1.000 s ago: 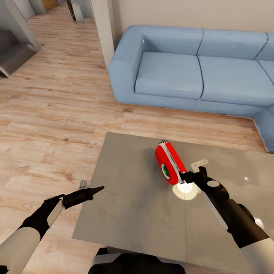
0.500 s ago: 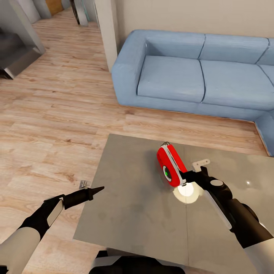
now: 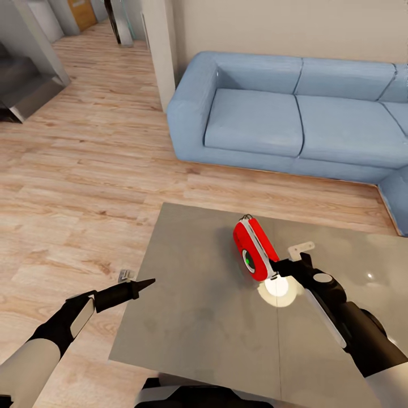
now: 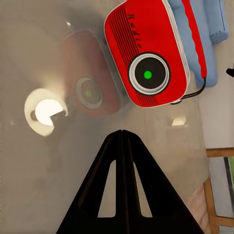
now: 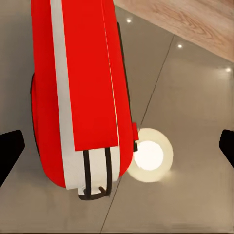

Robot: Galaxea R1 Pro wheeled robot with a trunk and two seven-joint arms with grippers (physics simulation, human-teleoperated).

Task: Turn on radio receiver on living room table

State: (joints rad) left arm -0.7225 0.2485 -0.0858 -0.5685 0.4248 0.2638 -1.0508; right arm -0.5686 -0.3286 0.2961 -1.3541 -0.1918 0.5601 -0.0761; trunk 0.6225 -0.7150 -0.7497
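Note:
The red radio receiver stands on its edge near the middle of the glossy grey table, its round dial with a green light facing my left side. My right gripper is open at the radio's near end; in the right wrist view the radio's white-banded edge lies between the widely spread fingertips. I cannot tell whether the fingers touch it. My left gripper is shut and empty, hovering over the table's left edge and pointing at the dial face.
A blue sectional sofa runs along the far side and wraps round the right. Light wood floor lies left of the table. A wall corner stands beside the sofa. A lamp reflection glares on the tabletop.
The whole picture has shifted slightly, so the head camera has moved. Both grippers and the radio keep their places relative to one another.

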